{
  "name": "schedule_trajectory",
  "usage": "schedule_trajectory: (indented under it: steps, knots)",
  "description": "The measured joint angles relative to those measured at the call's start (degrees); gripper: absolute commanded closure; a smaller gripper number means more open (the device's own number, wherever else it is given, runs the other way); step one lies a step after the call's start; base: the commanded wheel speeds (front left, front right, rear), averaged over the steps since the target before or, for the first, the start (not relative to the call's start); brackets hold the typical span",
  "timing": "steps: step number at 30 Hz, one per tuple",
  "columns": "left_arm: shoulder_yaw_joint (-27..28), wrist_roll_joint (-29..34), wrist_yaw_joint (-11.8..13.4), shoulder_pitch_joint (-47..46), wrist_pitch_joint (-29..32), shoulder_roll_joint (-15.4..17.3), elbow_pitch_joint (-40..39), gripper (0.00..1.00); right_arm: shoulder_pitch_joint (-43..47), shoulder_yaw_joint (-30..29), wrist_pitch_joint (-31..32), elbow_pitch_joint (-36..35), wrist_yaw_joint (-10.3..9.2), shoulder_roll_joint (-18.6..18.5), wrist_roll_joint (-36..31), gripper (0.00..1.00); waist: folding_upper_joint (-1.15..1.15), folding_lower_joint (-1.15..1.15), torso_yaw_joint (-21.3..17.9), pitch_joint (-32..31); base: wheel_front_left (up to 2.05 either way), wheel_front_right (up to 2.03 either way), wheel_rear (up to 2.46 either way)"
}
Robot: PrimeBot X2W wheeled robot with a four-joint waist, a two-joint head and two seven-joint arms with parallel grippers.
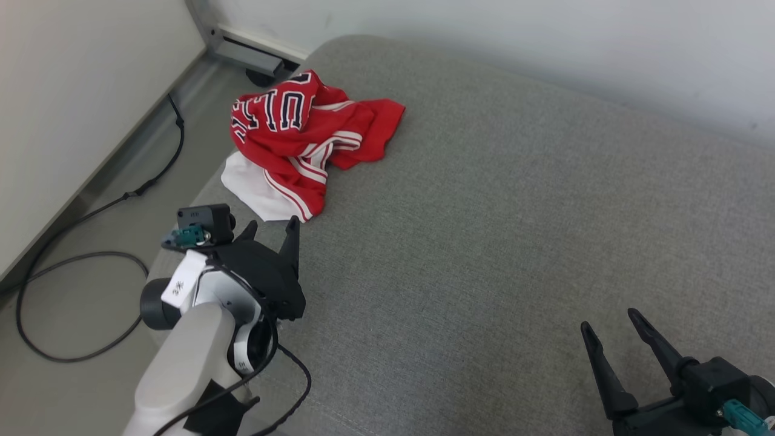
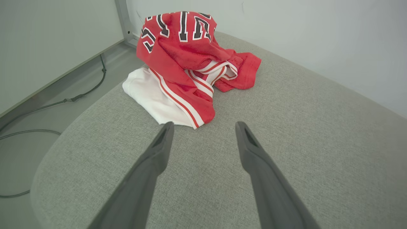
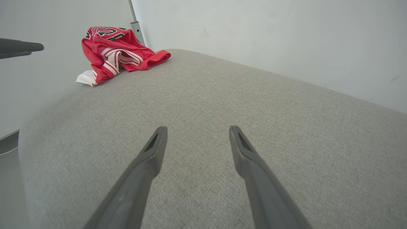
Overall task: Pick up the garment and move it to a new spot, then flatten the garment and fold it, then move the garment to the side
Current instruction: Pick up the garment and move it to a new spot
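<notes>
A crumpled red garment (image 1: pixel 296 136) with white stripes, dark lettering and a white inner layer lies heaped at the far left corner of the grey cushion (image 1: pixel 484 242). My left gripper (image 1: pixel 272 225) stands open just short of the heap's near white edge, nothing between its fingers. The left wrist view has the garment (image 2: pixel 187 60) right ahead of the spread fingers (image 2: pixel 162 143). My right gripper (image 1: pixel 608 321) is open over bare cushion at the lower right, far from the garment (image 3: pixel 117 52).
The cushion's left edge drops to a grey floor where a black cable (image 1: pixel 79 254) loops. A pale wall runs behind the cushion, and a metal leg base (image 1: pixel 251 54) stands at the far left corner.
</notes>
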Motion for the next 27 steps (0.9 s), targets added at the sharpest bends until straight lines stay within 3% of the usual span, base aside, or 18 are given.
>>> schedule_trajectory:
  steps: [11,27]
  knots:
    - [4.5,-1.9,1.0,-6.3,2.3,-0.3,8.2,0.00,0.9,1.1,3.0,-10.0,-0.36,-1.5,-2.6,0.00,0.00,0.00,-2.3,6.1,0.00,0.00,0.00]
    - [8.9,-4.4,1.5,-13.8,1.7,-0.8,18.6,0.00,-0.6,1.0,6.3,-14.8,-0.37,-2.8,-3.4,0.00,0.00,0.00,-8.5,10.3,0.00,0.00,0.00]
